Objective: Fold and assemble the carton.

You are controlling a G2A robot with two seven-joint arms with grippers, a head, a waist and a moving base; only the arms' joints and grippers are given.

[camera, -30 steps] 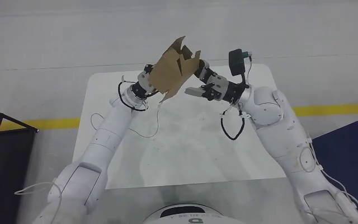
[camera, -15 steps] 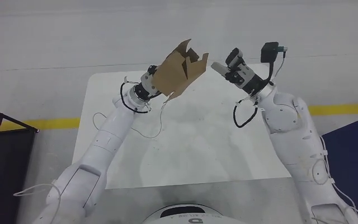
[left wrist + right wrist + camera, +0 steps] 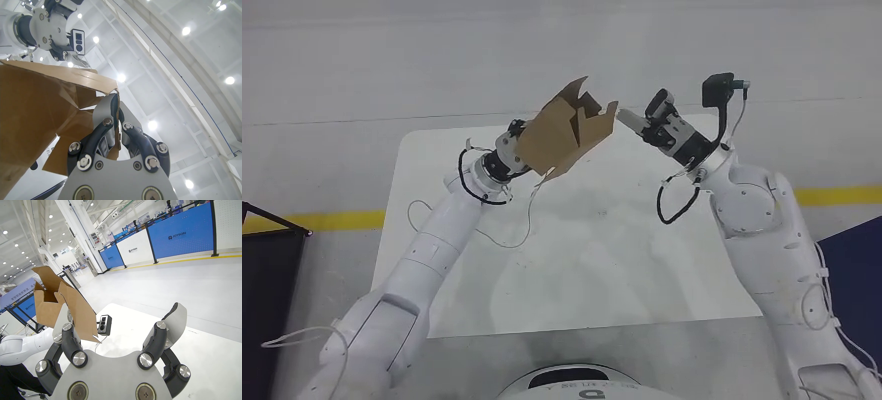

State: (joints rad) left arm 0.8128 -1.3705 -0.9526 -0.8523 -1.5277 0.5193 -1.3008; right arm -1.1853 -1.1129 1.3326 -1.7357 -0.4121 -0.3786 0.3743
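The left gripper [image 3: 117, 105] clamps one partly folded carton [image 3: 564, 130]; the right gripper [image 3: 121, 313] gapes empty beside it.

A white, flat rectangular table [image 3: 582, 270] with rounded corners fills the middle of the top view, its far edge in the upper centre and its near edge low in the frame. It stands on a pale grey floor [image 3: 562, 60], where a yellow stripe [image 3: 332, 220] runs out to the left and right edges. A thin white cable [image 3: 504, 238] loops over the table's left part; whether it touches cannot be told. In the right wrist view, a rounded corner of the table [image 3: 121, 321] shows at centre.
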